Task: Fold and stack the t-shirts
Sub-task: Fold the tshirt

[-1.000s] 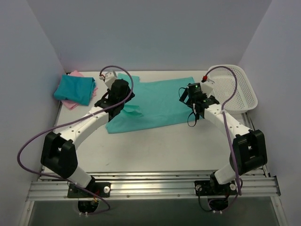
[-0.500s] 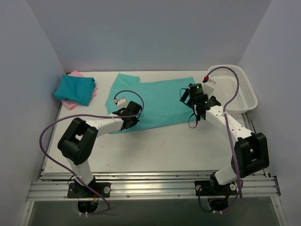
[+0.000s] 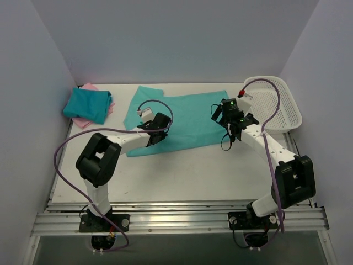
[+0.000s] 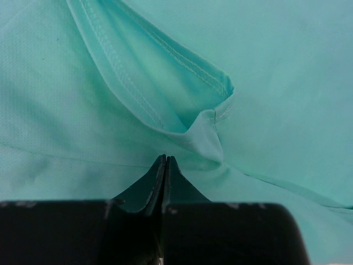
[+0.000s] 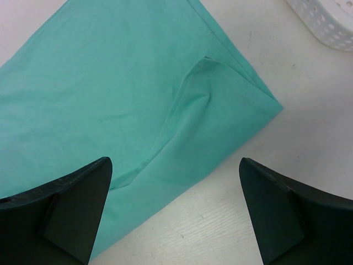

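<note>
The light teal-green t-shirt (image 3: 190, 116) lies spread out at the table's middle. My left gripper (image 3: 158, 125) is low over its left part. In the left wrist view the gripper (image 4: 166, 158) is shut, with creases of the shirt (image 4: 276, 83) running into its tips beside a raised sleeve hem fold (image 4: 212, 124). My right gripper (image 3: 229, 114) is open and empty at the shirt's right edge. In the right wrist view it (image 5: 176, 215) hovers over bare table beside the shirt's corner (image 5: 138, 99). The darker teal-blue t-shirt (image 3: 87, 105) lies folded on the pink t-shirt (image 3: 82, 122) at far left.
A white plastic mesh basket (image 3: 279, 102) stands at the back right; its corner shows in the right wrist view (image 5: 325, 22). Grey walls close in the table on the left, back and right. A purple cable loops over each arm.
My left arm has pulled back from the shirt's upper left sleeve to its lower left, then shifted slightly up and right. The sleeve still has a raised fold. My right gripper has barely moved.
</note>
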You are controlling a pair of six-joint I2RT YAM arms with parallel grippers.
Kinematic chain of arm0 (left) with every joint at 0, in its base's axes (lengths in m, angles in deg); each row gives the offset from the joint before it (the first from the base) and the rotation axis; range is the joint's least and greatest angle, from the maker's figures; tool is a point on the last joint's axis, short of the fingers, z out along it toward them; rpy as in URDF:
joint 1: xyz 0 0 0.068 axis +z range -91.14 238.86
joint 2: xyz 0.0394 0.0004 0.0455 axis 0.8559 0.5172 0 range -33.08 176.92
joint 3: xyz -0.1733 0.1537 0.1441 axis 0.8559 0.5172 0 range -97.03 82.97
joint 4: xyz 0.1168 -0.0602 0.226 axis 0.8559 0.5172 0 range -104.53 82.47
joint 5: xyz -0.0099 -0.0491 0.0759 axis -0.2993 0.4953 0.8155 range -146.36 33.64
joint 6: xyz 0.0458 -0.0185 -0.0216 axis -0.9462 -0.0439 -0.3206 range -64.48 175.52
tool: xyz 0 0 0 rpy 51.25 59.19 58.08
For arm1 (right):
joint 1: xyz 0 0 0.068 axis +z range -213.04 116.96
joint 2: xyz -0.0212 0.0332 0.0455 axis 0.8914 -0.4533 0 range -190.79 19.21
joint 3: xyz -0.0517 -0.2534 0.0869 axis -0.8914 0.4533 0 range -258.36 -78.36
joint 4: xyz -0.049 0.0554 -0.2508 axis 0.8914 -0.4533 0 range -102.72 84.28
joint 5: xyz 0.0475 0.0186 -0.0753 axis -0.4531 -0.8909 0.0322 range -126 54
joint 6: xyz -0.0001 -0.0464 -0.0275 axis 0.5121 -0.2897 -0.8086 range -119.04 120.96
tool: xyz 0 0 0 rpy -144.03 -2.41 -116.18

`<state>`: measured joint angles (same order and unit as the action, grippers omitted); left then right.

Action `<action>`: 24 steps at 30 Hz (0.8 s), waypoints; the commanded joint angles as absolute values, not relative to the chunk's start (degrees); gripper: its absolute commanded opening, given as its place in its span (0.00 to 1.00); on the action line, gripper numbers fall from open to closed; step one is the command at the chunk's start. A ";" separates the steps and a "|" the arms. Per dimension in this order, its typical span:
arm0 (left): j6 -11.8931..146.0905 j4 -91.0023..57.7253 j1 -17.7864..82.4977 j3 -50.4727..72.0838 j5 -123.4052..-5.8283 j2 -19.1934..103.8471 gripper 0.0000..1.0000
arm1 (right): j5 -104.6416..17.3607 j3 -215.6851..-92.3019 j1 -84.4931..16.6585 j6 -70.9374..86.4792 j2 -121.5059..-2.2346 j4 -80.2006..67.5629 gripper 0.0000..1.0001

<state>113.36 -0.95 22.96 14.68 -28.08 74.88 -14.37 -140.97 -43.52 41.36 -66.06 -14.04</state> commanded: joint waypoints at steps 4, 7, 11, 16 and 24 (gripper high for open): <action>112.47 -2.14 23.52 10.99 -25.51 78.27 0.02 | -12.88 -140.24 -43.80 40.77 -64.37 -13.99 0.95; 112.21 -2.67 24.14 9.94 -25.33 80.21 0.02 | -13.06 -140.23 -43.80 40.86 -64.73 -13.81 0.95; 111.77 -2.93 25.45 7.57 -25.50 82.05 0.02 | -13.06 -140.15 -43.71 40.77 -64.99 -13.72 0.95; 110.37 -3.37 27.12 5.55 -25.95 82.59 0.02 | -12.89 -140.14 -43.62 40.77 -65.16 -13.63 0.95; 108.96 -3.11 28.79 2.82 -26.65 82.41 0.02 | -13.06 -140.06 -43.71 40.77 -65.78 -13.46 0.95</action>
<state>110.46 -1.91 28.16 5.85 -26.77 82.25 -14.39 -140.58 -43.52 41.36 -66.06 -13.62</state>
